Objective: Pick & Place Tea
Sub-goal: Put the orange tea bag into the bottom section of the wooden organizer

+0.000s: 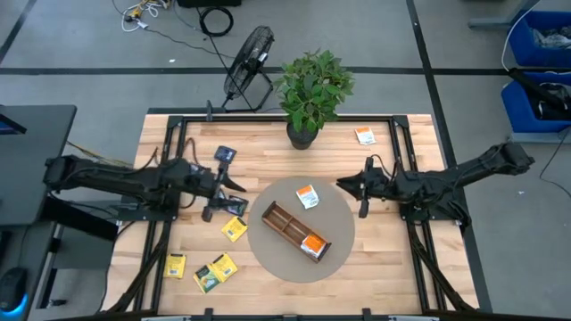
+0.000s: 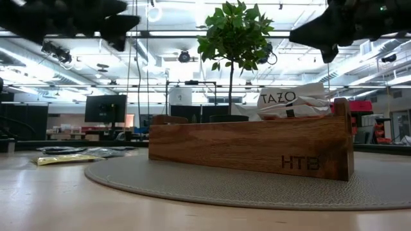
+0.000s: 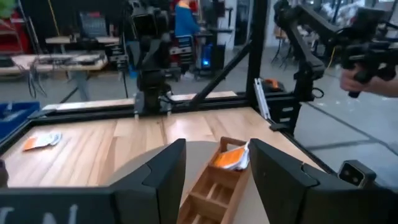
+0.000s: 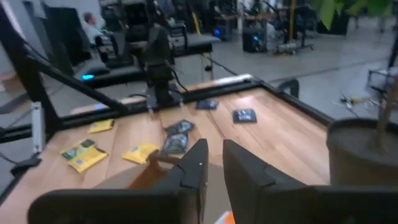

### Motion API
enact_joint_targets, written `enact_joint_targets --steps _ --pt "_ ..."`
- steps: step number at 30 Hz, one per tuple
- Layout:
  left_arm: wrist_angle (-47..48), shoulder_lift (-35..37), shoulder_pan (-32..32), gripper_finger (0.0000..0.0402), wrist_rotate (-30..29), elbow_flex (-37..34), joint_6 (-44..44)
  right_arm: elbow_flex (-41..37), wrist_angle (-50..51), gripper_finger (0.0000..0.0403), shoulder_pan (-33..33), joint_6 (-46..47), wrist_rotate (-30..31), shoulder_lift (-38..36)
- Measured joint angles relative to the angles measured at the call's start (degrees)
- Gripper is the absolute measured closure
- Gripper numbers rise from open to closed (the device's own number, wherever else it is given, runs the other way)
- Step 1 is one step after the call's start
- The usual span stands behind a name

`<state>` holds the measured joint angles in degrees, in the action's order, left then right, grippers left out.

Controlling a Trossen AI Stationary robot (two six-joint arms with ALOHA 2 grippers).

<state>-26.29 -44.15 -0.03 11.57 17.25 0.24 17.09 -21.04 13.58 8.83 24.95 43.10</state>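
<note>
Two grippers hover empty: left gripper (image 3: pixel 211 171) jaws apart for sachets; right gripper (image 4: pixel 211 165) jaws nearly together above the mat's right edge.

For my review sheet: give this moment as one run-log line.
left gripper: open, empty, left of mat | right gripper: narrowly open, empty | tray: one orange sachet inside | loose orange sachet on mat

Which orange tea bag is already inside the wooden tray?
The orange tea bag in the tray's end compartment; another lies on the mat, and one sits by the table's far edge.
</note>
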Motion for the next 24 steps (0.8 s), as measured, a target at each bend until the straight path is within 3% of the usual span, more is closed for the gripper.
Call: enact_joint_targets --steps 9,18,24 --pt "0.35 15.10 0.00 0.0218 -2.51 -9.34 -4.43 -0.07 7.45 0.0352 -6.59 -0.72 -5.38 -4.24" --pt "2.69 23.30 -0.14 0.0218 -2.49 -14.43 -6.85 -0.07 10.80 0.0356 -11.45 -3.70 -5.74 -10.86" --pt "5.40 25.94 -0.15 0.0218 -2.50 -14.71 -7.17 -0.07 14.24 0.0353 -13.48 0.59 1.43 -11.76"
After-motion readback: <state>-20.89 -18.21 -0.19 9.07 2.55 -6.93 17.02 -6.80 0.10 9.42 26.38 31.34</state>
